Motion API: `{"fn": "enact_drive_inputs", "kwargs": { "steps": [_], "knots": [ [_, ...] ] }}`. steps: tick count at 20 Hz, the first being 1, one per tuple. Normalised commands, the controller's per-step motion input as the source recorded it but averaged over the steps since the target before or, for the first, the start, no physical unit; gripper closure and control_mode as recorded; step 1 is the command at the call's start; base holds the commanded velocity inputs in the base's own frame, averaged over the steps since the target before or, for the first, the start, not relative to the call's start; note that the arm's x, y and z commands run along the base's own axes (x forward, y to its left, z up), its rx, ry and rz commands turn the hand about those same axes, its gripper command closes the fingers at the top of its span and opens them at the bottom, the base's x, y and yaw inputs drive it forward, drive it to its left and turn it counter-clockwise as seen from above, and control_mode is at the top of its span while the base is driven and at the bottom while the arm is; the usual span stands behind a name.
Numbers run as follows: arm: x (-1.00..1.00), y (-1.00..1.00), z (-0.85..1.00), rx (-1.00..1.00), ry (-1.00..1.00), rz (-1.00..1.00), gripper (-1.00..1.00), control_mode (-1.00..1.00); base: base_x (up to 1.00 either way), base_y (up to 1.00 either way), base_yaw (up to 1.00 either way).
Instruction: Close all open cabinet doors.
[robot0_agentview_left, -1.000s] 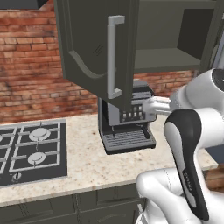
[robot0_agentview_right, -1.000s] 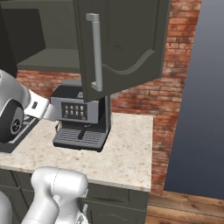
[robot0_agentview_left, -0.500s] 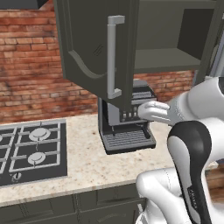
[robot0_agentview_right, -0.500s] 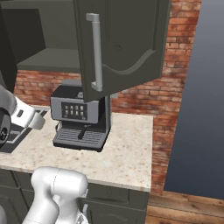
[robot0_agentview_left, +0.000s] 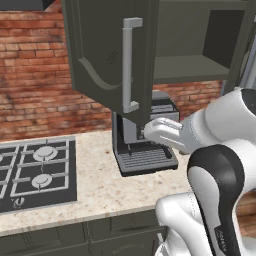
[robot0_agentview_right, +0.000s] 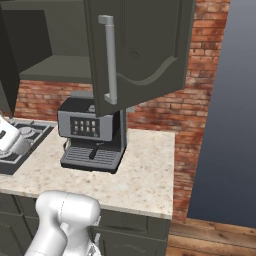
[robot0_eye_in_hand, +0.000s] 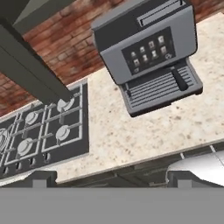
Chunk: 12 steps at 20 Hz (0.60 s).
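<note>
One cabinet door (robot0_agentview_left: 107, 55) is hanging open above my jaws (grip state unclear); swinging up blind risks hitting the coffee machine (robot0_eye_in_hand: 148, 52).

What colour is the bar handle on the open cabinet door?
Silver, on the bar handle; clearest in the right base view.

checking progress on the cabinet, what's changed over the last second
The arm has swung left across the coffee machine, its white forearm now reaching toward the lower edge of the open cabinet door. In the right base view it has slid further toward the left edge. Nothing was grasped. The door hangs open as before; coffee machine and stove unmoved.
</note>
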Motion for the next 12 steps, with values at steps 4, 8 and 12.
{"fn": "enact_drive_inputs", "kwargs": {
  "steps": [4,8,12],
  "knots": [
    [-0.02,0.65,0.04,0.02,0.01,-0.09,-1.0,-1.0,0.0,0.0,0.0],
    [-0.01,0.7,0.02,0.01,0.0,-0.03,-1.0,-1.0,0.0,0.0,0.0],
    [0.22,0.63,0.0,0.06,-0.06,-0.15,-1.0,-1.0,0.0,0.0,0.0]
  ]
}}
